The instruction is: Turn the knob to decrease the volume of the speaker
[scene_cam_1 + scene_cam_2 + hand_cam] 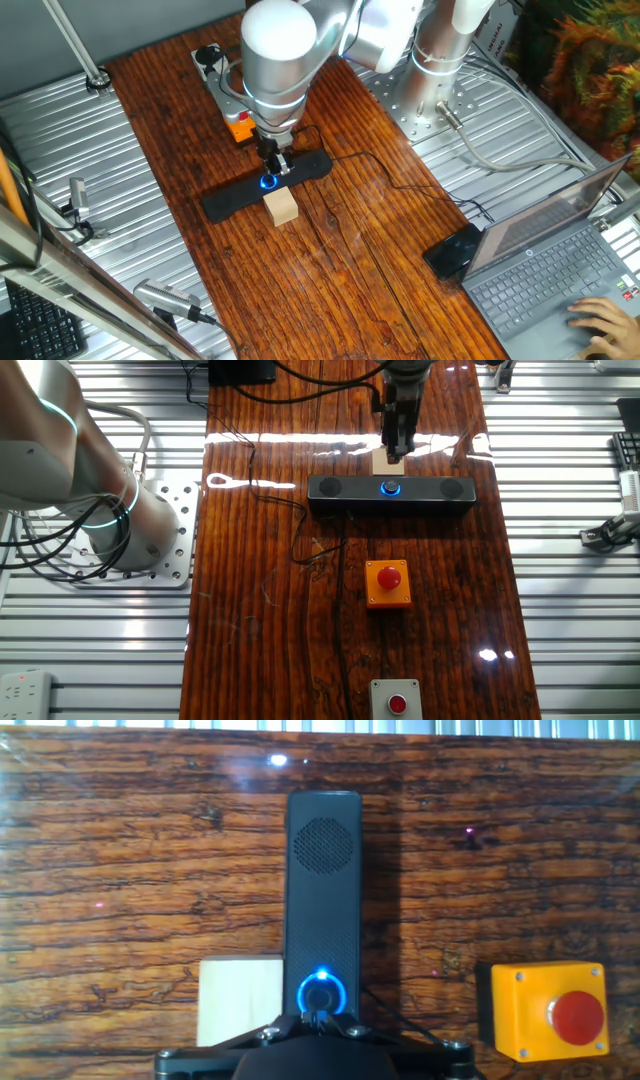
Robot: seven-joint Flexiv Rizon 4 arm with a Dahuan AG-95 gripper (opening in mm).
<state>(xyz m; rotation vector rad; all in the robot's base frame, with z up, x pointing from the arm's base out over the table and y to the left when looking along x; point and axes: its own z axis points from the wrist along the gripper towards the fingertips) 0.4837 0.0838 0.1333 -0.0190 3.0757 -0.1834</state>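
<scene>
Blue light is the first thing I read in the hand view: a glowing ring around the small round knob [322,993], right at the lower edge of the frame, just above the dark body of my own hand. The fingers [318,1017] sit over that knob, with the tips well above it, but they are mostly hidden by the hand body, so I cannot tell whether they are closed or open. From one fixed view the fingers [276,163] point straight down onto the blue glow [270,182], and from the other fixed view they [397,445] hang just behind the lit ring [390,487].

The knob sits at the middle of the long flat black speaker [322,900], which runs away from me up the hand view, its round mesh grille near the far end. The bar lies flat on the dark red-brown wooden desk [270,630], near the middle of its width.

Just beside the speaker, touching or nearly so, stands a small pale tan wooden block [240,1000]. On the opposite side, apart from the bar, I see an orange square housing with a red button [552,1010]. A thin black cable [385,172] trails from the speaker across the desk.
</scene>
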